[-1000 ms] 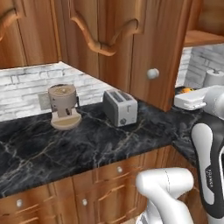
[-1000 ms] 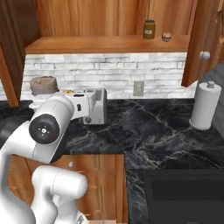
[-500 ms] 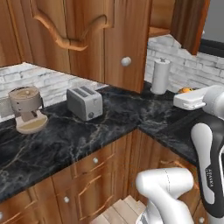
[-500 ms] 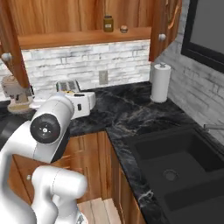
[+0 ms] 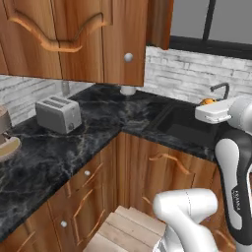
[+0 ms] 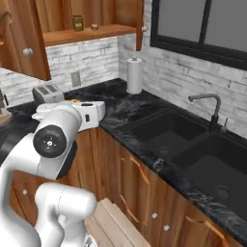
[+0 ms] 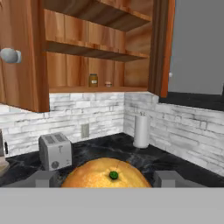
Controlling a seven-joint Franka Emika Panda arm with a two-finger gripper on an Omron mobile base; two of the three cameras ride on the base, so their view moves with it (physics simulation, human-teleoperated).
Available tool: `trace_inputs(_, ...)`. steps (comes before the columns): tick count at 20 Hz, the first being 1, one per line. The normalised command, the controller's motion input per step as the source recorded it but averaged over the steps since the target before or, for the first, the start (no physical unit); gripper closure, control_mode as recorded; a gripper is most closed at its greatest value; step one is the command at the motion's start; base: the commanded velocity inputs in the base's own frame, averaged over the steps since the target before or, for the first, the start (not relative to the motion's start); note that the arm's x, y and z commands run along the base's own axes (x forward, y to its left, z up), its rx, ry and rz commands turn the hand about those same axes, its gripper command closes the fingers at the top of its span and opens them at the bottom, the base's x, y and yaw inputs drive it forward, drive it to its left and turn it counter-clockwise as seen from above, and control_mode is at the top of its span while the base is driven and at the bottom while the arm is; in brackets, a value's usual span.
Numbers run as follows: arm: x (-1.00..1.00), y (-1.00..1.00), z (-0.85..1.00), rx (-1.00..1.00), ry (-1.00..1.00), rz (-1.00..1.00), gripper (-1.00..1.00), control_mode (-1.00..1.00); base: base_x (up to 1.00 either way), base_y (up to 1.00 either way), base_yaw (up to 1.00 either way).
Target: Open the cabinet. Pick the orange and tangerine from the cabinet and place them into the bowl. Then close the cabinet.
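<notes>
My gripper (image 7: 106, 180) is shut on the orange (image 7: 105, 174), a big round fruit with a green stem spot that sits between the two fingertips (image 7: 43, 179). From the base, the white hand (image 5: 212, 109) shows held out level with a sliver of orange (image 5: 207, 102) on top, above the sink edge. The cabinet (image 7: 100, 57) stands open, its door (image 7: 22, 52) swung out to the left with its round silver knob (image 7: 9, 55). A small jar (image 7: 92, 80) stands on its lower shelf. The tangerine and the bowl are out of view.
A silver toaster (image 5: 59, 114) and a white paper towel roll (image 6: 134, 75) stand on the black marble counter (image 5: 59, 162). A dark double sink (image 6: 193, 144) with a faucet (image 6: 207, 108) lies under the window. Low wooden cabinets (image 5: 147, 172) wrap the corner.
The whole picture has shifted: the base has moved along the counter, so the sink and window now show. The orange stays in my gripper.
</notes>
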Motion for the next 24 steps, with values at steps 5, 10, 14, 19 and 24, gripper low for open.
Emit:
trace_inputs(5, 0.0, 0.0, 0.0, 0.0, 0.0, 0.0, 1.0, 1.0, -0.67, 0.32, -0.61)
trace_inputs(10, 0.0, 0.0, 0.0, 0.0, 0.0, 0.0, 1.0, 1.0, -0.56, 0.21, -0.66)
trace_inputs(14, 0.0, 0.0, 0.0, 0.0, 0.0, 0.0, 1.0, 1.0, -0.37, 0.32, -0.7)
trace_inputs(19, 0.0, 0.0, 0.0, 0.0, 0.0, 0.0, 1.0, 1.0, -0.33, 0.14, -0.7)
trace_inputs(24, 0.0, 0.0, 0.0, 0.0, 0.0, 0.0, 1.0, 1.0, 0.13, 0.04, -0.3)
